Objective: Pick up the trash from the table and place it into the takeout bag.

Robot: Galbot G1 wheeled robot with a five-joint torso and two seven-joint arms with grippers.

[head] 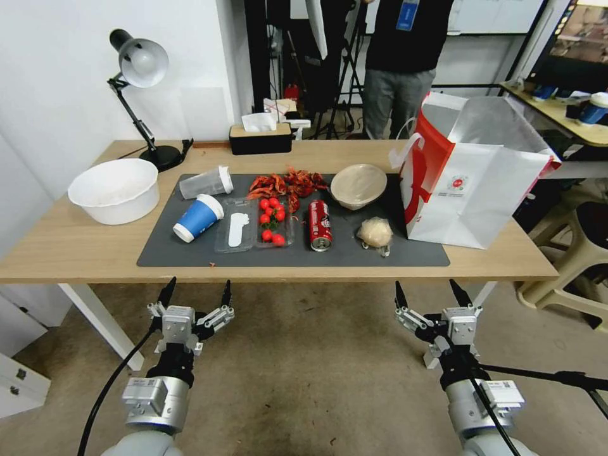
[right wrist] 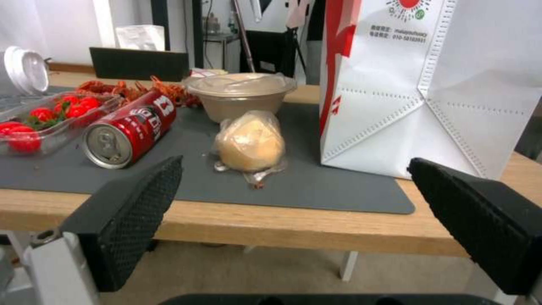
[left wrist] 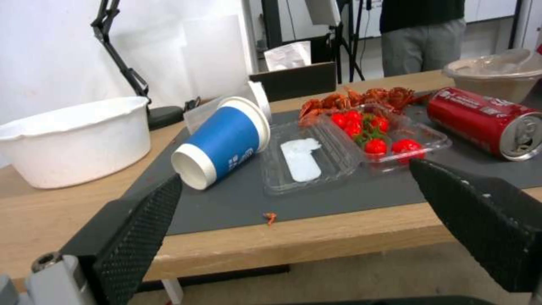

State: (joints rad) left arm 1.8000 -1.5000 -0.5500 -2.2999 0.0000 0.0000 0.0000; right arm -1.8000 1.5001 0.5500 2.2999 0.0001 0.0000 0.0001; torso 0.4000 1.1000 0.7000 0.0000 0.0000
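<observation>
Both grippers hang above and in front of the worktop's (head: 69,250) near edge, over bare floor, with free room around them. The left gripper (head: 196,296) is released, its two fingers spread wide and holding nothing; the right gripper (head: 429,293) is released in the same way.

Just beyond the left gripper, past the wooden edge, the dark grey mat (head: 190,253) begins. First on it lies the blue paper cup (left wrist: 223,142) on its side, white lid turned away from the gripper. Beside it is the clear tray of cherry tomatoes (head: 272,221), and farther back the clear plastic cup (head: 206,182), also lying down. A large white bowl (head: 115,190) stands off the mat, further to the left.

Beyond the right gripper the nearest thing is the beige wrapped wad (right wrist: 250,144) — round and shiny in its film. The red soda can (right wrist: 130,129) lies to its left, open end toward the gripper. Behind the wad stands the beige paper bowl (right wrist: 241,95). The takeout bag (head: 481,183) stands upright at the right end of the mat — white, with red side panels, its mouth open, close to the worktop's right edge.
</observation>
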